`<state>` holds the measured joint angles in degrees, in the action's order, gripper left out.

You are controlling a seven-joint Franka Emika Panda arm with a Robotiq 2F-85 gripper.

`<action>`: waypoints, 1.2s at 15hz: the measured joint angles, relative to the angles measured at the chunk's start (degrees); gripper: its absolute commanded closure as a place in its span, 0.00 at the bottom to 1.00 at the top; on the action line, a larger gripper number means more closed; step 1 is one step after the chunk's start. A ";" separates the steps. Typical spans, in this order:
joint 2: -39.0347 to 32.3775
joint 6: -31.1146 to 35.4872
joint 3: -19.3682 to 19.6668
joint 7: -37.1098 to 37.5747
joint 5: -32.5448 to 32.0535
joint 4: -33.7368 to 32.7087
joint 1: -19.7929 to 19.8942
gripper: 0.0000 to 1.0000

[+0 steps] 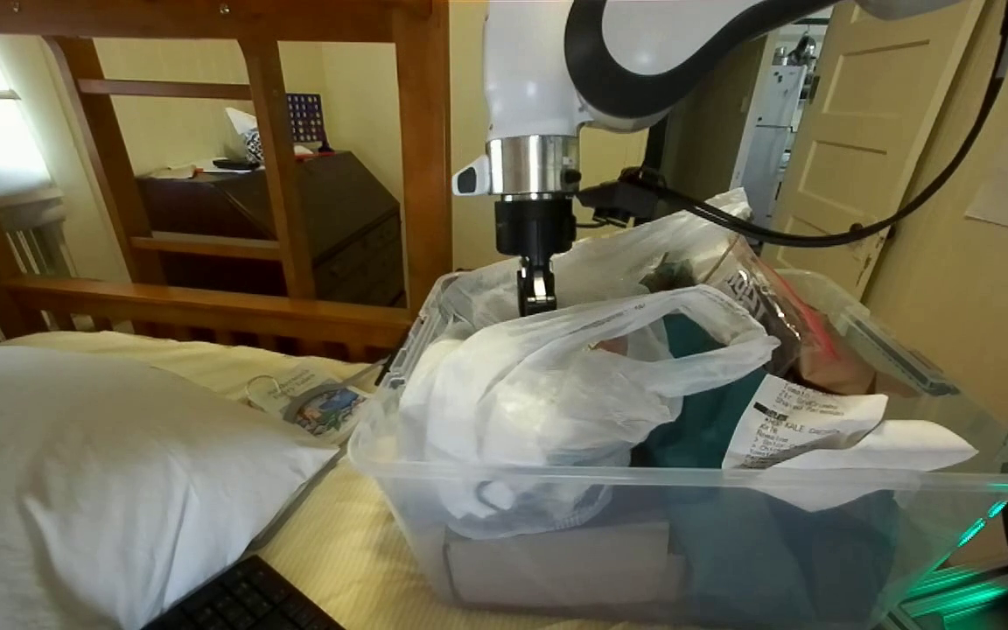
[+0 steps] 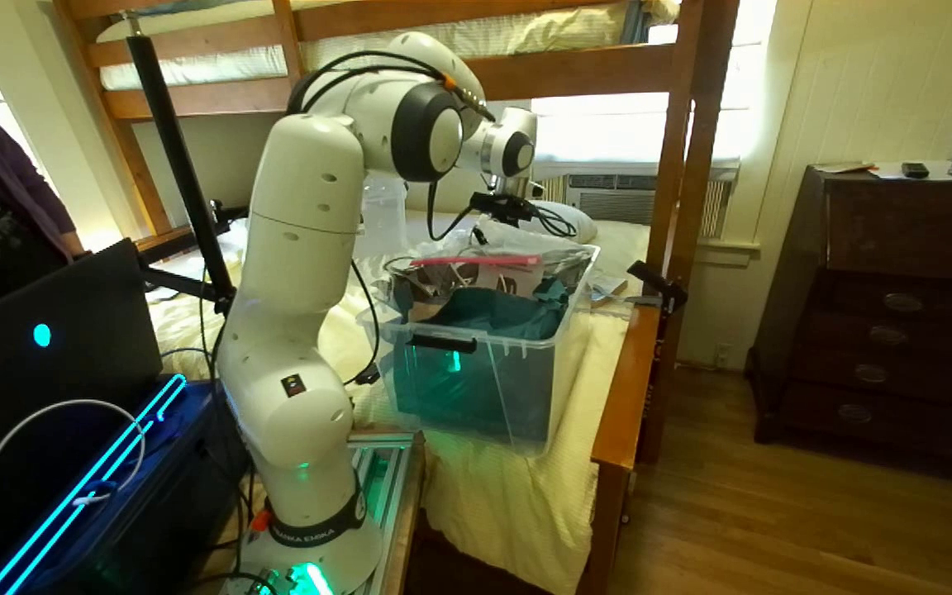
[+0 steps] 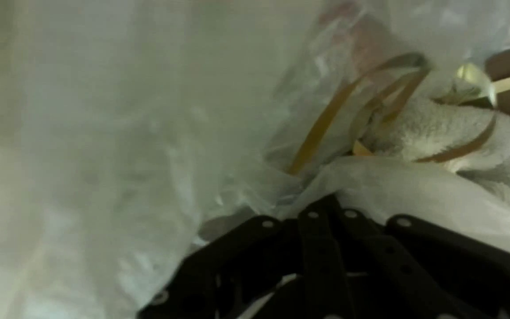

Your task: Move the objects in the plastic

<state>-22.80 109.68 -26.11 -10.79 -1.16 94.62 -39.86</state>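
Observation:
The plastic, a crinkled white translucent bag (image 1: 548,394), sits at one end of a clear storage tub (image 1: 819,478), a loop handle standing up. My gripper (image 1: 537,297) points straight down into the bag's opening; its tips are hidden behind the bag's near side. In the wrist view the bag (image 3: 117,146) fills the left. The gripper (image 3: 330,204) has its fingers together, touching or very near a fold of the bag; whether plastic is pinched cannot be told. Past the tips lie a fuzzy white item (image 3: 441,128), a tan ribbon (image 3: 326,126) and a pinkish item in clear wrap (image 3: 370,44).
The tub also holds teal cloth (image 1: 705,420), a printed receipt (image 1: 788,424) and a zip pouch (image 1: 766,306). A pillow (image 1: 119,464) and a keyboard (image 1: 246,599) lie beside it on the bed. A wooden bed post (image 1: 423,157) stands behind. Cables hang from the arm.

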 measured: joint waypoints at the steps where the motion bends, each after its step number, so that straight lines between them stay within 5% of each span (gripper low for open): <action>1: 0.56 0.17 0.00 0.01 0.62 1.13 0.29 1.00; 5: 2.53 0.56 -0.03 0.01 2.15 4.91 1.13 1.00; 6: 2.93 0.59 -0.14 0.01 2.20 5.30 1.25 0.74; 7: 3.38 0.65 -0.25 0.01 2.26 5.46 1.28 0.73; 18: 13.49 2.59 -3.84 0.38 4.48 0.23 0.73 0.01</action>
<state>-9.32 112.26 -29.95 -10.41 3.32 94.85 -39.12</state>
